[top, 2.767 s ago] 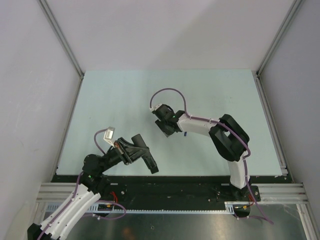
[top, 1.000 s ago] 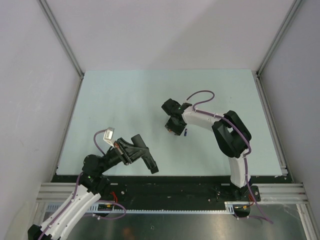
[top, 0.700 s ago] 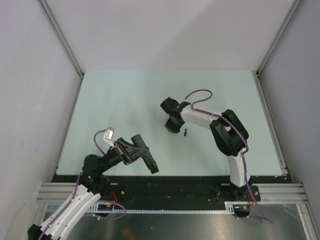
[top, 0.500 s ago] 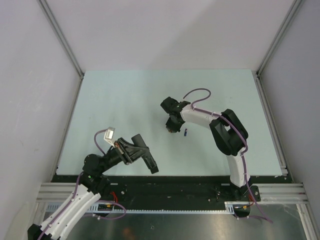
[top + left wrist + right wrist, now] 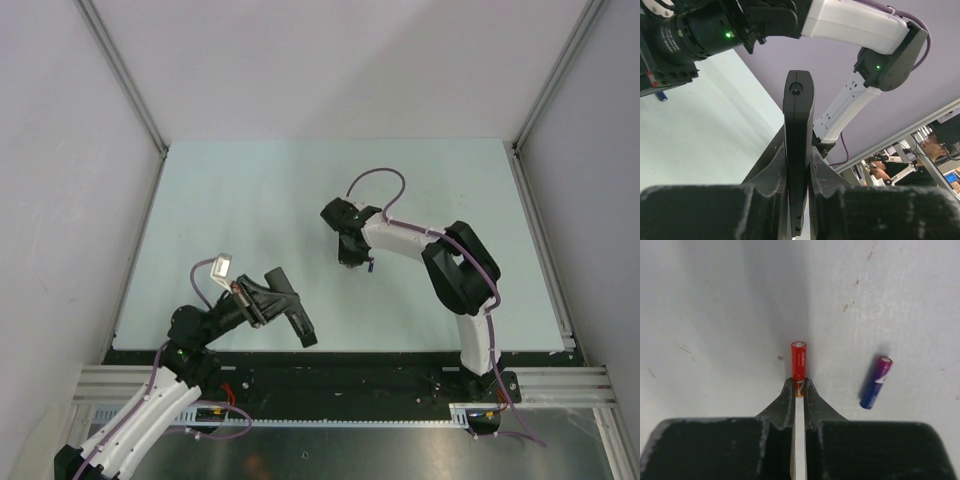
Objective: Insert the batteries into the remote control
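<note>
Now right tool clamped on red-orange battery, earlier open

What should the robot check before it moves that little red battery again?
1. Right gripper shut on the red-orange battery: ok.
2. Grip deep enough: not ok, it pinches only the battery's near end, so it might slip.
3. Blue-purple battery out of the way: ok, it lies on the table to one side, apart from the gripper.
4. Left gripper holding the remote control: ok, shut on it.
5. Battery slot open and facing the battery: cannot tell, no slot shows in any view.
</note>
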Controlling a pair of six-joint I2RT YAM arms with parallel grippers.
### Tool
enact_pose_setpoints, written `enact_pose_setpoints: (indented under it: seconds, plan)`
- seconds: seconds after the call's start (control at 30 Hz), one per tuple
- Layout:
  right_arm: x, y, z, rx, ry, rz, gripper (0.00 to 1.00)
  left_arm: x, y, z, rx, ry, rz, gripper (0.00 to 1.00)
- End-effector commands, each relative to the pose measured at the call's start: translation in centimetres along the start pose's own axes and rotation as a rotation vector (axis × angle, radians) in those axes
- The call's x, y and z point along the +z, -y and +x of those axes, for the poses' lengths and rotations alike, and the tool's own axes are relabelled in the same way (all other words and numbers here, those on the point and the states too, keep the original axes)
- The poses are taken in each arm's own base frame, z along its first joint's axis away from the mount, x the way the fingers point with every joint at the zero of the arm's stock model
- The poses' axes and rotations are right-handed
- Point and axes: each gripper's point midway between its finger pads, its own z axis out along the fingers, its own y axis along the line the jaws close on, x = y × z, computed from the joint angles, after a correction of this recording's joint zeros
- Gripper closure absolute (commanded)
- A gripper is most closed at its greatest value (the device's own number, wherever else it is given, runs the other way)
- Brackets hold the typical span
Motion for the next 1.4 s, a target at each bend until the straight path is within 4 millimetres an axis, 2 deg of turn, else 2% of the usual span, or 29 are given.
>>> enact_pose_setpoints:
  seconds: [0.0, 0.07, 0.17, 0.37, 0.4, 0.5, 0.97, 1.37]
  plan:
    - [0.5, 5.6, 3.6, -0.327, -0.057, 0.208, 1.00, 0.1, -1.1, 0.3, 0.015, 0.002, -0.024, 1.00]
    - [0.4, 5.7, 4.0, -0.367, -0.048, 0.229, 1.00, 0.1, -1.3, 0.3, 0.015, 0.000, -0.030, 1.00]
    - [0.1, 5.4, 4.0, -0.415, -0.022, 0.236, 0.95, 0.1, -1.3, 0.3, 0.019, 0.002, -0.032, 1.00]
    - [0.0, 5.1, 3.8, -0.417, -0.005, 0.227, 0.79, 0.2, -1.1, 0.1, 0.026, 0.004, -0.026, 1.00]
    - [-0.2, 5.0, 3.6, -0.417, 0.000, 0.223, 0.74, 0.2, -1.1, 0.1, 0.025, 0.005, -0.028, 1.00]
    - [-0.5, 4.7, 3.3, -0.408, 0.017, 0.210, 0.68, 0.2, -1.2, 0.1, 0.024, 0.005, -0.030, 1.00]
    - [-2.5, 3.7, 1.4, -0.358, 0.091, 0.162, 0.59, 0.2, -1.4, 0.2, 0.018, 0.001, -0.040, 1.00]
    - [-3.7, 2.1, -1.0, -0.368, 0.146, 0.077, 0.58, 0.3, -1.6, 0.1, 0.013, 0.005, -0.049, 1.00]
